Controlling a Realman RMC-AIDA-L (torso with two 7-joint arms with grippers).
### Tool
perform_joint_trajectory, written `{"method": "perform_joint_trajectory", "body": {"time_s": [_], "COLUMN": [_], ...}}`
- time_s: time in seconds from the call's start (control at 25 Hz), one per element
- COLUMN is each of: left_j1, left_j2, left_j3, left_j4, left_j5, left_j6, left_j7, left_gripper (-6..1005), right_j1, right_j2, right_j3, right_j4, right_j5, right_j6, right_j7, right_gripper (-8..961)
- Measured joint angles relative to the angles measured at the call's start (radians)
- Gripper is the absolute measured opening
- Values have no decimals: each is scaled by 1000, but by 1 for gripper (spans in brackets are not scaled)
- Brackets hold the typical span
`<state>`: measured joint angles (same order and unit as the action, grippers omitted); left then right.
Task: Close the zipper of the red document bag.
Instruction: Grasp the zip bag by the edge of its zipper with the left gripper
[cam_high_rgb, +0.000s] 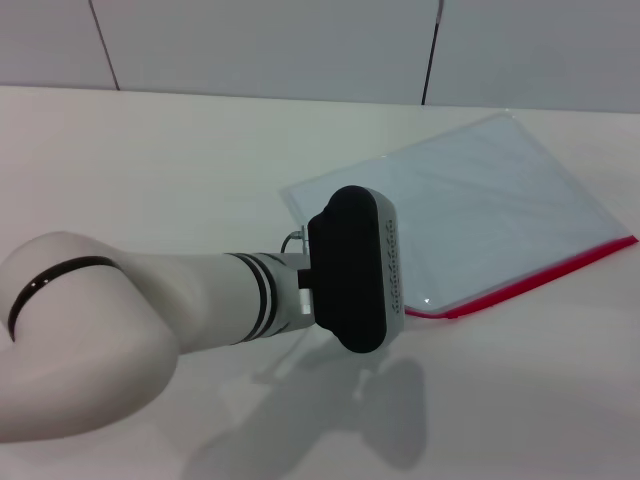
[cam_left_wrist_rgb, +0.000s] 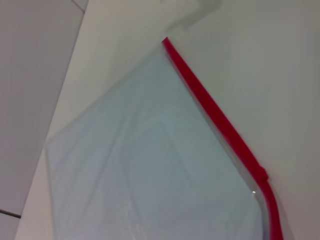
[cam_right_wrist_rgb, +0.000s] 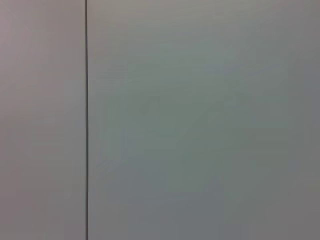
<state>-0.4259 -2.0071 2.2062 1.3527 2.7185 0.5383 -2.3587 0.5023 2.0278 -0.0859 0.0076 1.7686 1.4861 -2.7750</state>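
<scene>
The red document bag (cam_high_rgb: 480, 205) lies flat on the white table at the right, a pale translucent pouch. Its zipper (cam_high_rgb: 530, 280) is a thin red strip along the edge nearest me. In the left wrist view the bag (cam_left_wrist_rgb: 150, 170) fills much of the frame, and the zipper (cam_left_wrist_rgb: 215, 115) runs along it with a small red slider (cam_left_wrist_rgb: 260, 173) near one corner. My left arm reaches in from the left, and its black wrist end (cam_high_rgb: 350, 268) hovers over the bag's near left corner, hiding the gripper beyond it. The right gripper is out of view.
The white table (cam_high_rgb: 180, 170) spreads out to the left of and in front of the bag. A grey panelled wall (cam_high_rgb: 300, 45) stands behind the table. The right wrist view shows only a plain panel with one dark seam (cam_right_wrist_rgb: 86, 120).
</scene>
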Motion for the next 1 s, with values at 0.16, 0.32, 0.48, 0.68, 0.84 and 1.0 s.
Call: {"method": "perform_joint_trajectory", "body": {"time_s": [0.16, 0.32, 0.48, 0.68, 0.84, 1.0], "left_j1": [-14, -19, -26, -53, -56, -50], "left_j2": [-2, -6, -10, -13, -17, -18], "left_j3": [4, 5, 5, 6, 6, 5], "left_j4": [-45, -74, -95, -135, -153, -161], "left_j5": [-22, -49, -90, -133, -136, -137], "left_j6": [-47, -80, -91, -92, -120, -143], "left_j7": [12, 39, 81, 93, 94, 94], "left_gripper": [800, 794, 788, 781, 647, 500], "right_j1": [0, 1, 1, 1, 1, 1], "right_j2": [1, 1, 2, 2, 2, 2], "right_j3": [0, 0, 0, 0, 0, 0], "right_j4": [0, 0, 0, 0, 0, 0], "right_j5": [0, 0, 0, 0, 0, 0], "right_j6": [1, 2, 3, 3, 3, 4], "right_j7": [0, 0, 0, 0, 0, 0], "right_gripper": [815, 811, 808, 804, 801, 798]}}
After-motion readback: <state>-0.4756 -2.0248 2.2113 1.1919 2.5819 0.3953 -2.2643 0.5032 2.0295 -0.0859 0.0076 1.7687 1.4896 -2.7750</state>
